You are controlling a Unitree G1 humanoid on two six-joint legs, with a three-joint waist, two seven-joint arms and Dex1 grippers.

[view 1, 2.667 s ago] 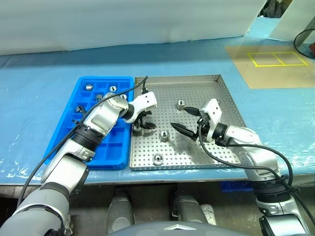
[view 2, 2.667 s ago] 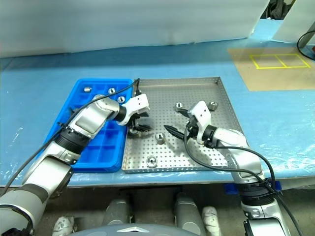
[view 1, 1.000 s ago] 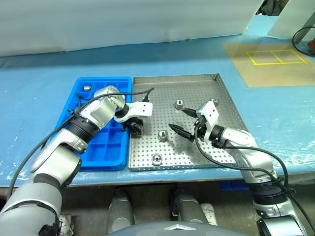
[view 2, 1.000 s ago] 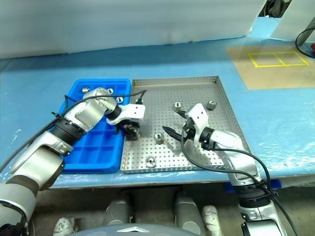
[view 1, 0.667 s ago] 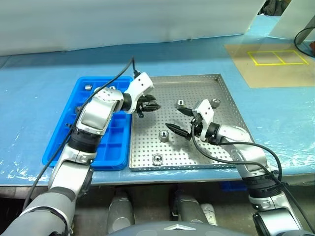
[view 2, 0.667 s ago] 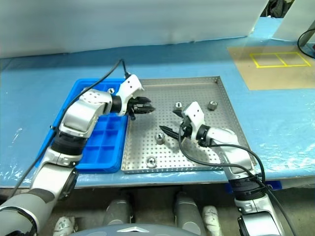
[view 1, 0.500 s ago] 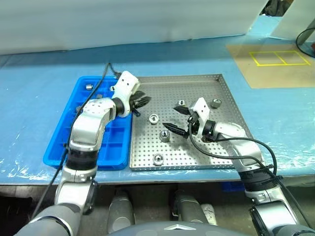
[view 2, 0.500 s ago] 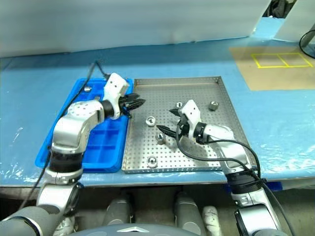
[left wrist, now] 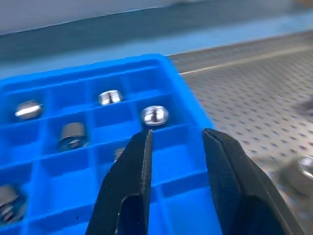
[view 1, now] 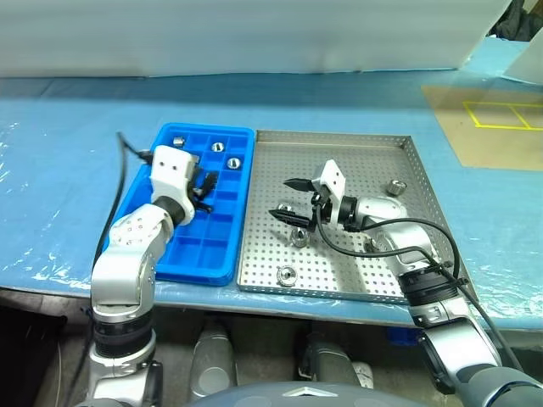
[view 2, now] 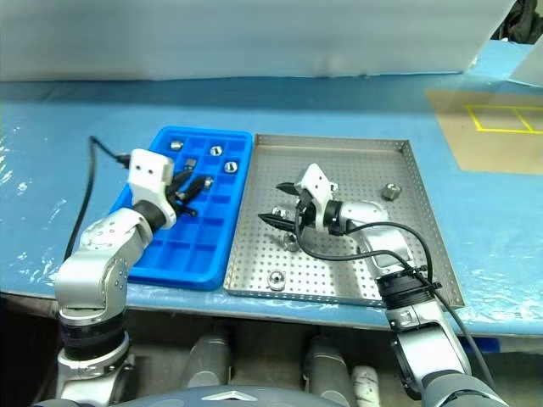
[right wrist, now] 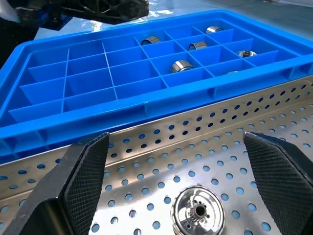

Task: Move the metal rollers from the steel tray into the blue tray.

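The steel tray (view 1: 356, 161) lies at centre right, with the blue tray (view 1: 191, 246) touching its left side. Five metal rollers (view 1: 299, 236) (view 1: 287, 274) (view 1: 394, 186) lie loose on the steel floor. Several more sit in the blue tray's far compartments (left wrist: 155, 115). My left gripper (view 1: 202, 185) hovers over the blue tray's middle, its fingers drawn close with nothing seen between them. My right gripper (view 1: 282, 197) is open and low over the steel tray's left half, pointing at the blue tray. One roller (right wrist: 198, 213) lies on the floor between its fingers.
A blue sheet covers the table, whose front edge runs just below both trays. A tan board (view 1: 501, 119) with yellow squares lies at the far right. A white panel stands along the back. A black cable loops off each wrist.
The camera has turned, shifting the whole picture. My left gripper rose from the steel tray's left edge and swung over the blue tray. The right gripper stayed open and edged left.
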